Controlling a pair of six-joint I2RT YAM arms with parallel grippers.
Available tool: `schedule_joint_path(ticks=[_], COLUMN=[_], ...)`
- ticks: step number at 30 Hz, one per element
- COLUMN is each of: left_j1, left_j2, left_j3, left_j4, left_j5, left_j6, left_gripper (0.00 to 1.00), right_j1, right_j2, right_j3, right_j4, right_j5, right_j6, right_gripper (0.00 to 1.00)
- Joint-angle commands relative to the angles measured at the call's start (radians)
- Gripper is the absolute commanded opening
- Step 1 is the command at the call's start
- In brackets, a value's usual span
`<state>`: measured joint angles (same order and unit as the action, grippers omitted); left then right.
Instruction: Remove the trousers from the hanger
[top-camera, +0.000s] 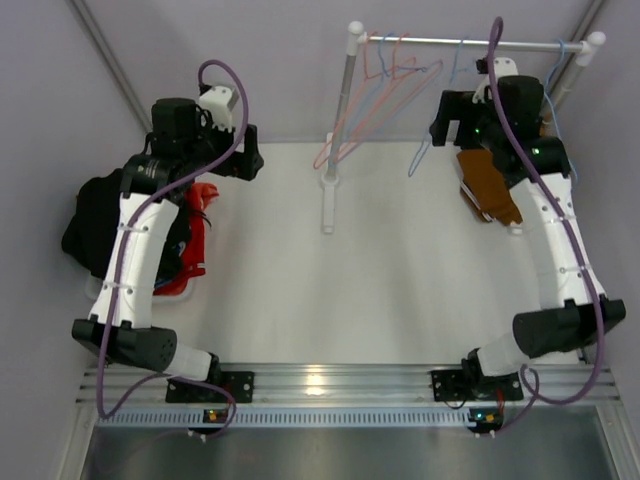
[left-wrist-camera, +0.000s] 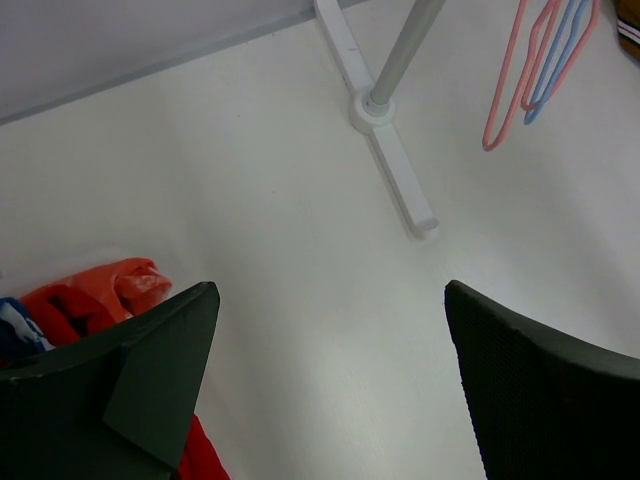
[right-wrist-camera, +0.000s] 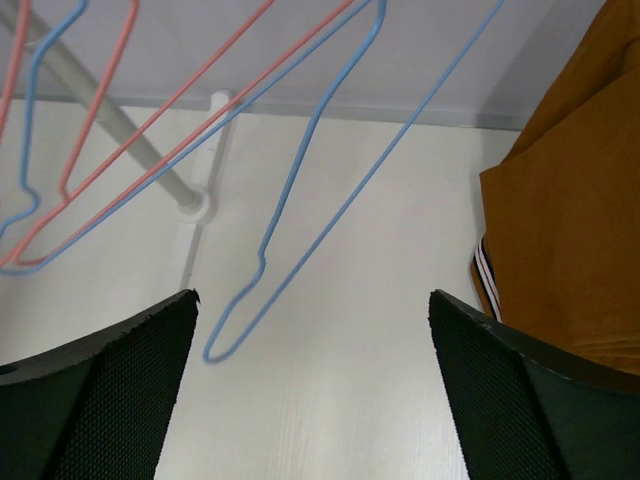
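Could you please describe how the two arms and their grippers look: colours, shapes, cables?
The left arm and right arm have white shells with black joints and black bases. A purple cable runs along each. The left gripper and right gripper have broad black fingers with a finely dotted surface.

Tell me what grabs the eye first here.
The empty pink and blue hangers on the rail at the back, and the brown trousers at its right end, partly hidden by the right arm. At far left lies a pile of red and black clothes. The left pincer and right pincer are open and empty.
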<state>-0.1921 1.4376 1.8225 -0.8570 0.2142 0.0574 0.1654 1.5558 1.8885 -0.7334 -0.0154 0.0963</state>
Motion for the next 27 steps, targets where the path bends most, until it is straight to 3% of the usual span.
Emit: schedule_joint_path(ticks=[1, 6, 13, 20, 27], left_j1=[-0.004, -0.026, -0.067, -0.069, -0.067], left_j2=[0.043, 0.09, -0.023, -0.069, -0.107], left_j3=[0.02, 0.003, -0.183, -0.249, -0.252], left_j4=[0.048, 0.049, 0.141, 0.136, 0.162], left_j5=[0.028, -0.059, -0.191, -0.251, -0.286], left_j6=[-0.054, -0.108, -0.105, -0.099, -0.108], left_gripper=[0.99, 0.99, 0.99, 0.99, 0.99], right_j1=[-0.013, -0.015, -0.108, -0.19, -0.193], right_j2=[-0.196, -0.423, -0.678, -0.744, -0.747], right_j3=[-0.126, -0.442, -0.765, -0.819, -0.795], right_j4=[0.115, 0.204, 0.238, 0.252, 0.249], right_j5=[-0.102, -0.196, -0.238, -0.238, -0.227], right_j6=[0.043, 0.089, 0.137, 0.146, 0.14], right_gripper=[0.99, 0.99, 0.99, 1.0, 1.0])
